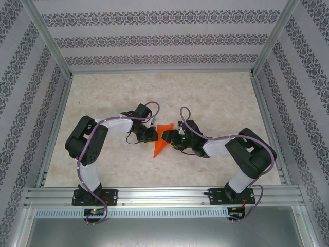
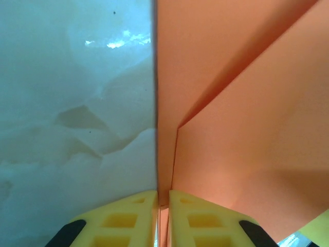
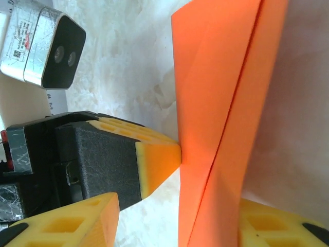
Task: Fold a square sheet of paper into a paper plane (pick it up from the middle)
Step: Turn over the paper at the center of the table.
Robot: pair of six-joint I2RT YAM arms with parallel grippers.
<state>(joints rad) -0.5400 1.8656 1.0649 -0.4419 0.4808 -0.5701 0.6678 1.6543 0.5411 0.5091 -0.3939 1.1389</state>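
The square sheet of paper point(image 1: 161, 140), bright orange, is folded into a narrow pointed shape with a long crease and stands on edge above the table between the two grippers. My left gripper point(image 1: 150, 134) is shut on its edge. In the left wrist view the yellow fingers point(image 2: 128, 216) pinch the orange paper point(image 2: 241, 128) in the thin slit between them. My right gripper point(image 1: 173, 139) is open. In the right wrist view its two yellow fingers point(image 3: 77, 221) stand wide apart, with the paper point(image 3: 216, 103) passing down between them, closer to the right-hand finger.
The marbled tabletop point(image 1: 205, 98) is ringed by a metal frame and patterned walls. In the right wrist view the left gripper's fingertip point(image 3: 157, 159) touches the paper's edge, with the left wrist camera point(image 3: 43, 49) above it. The two grippers are very close together.
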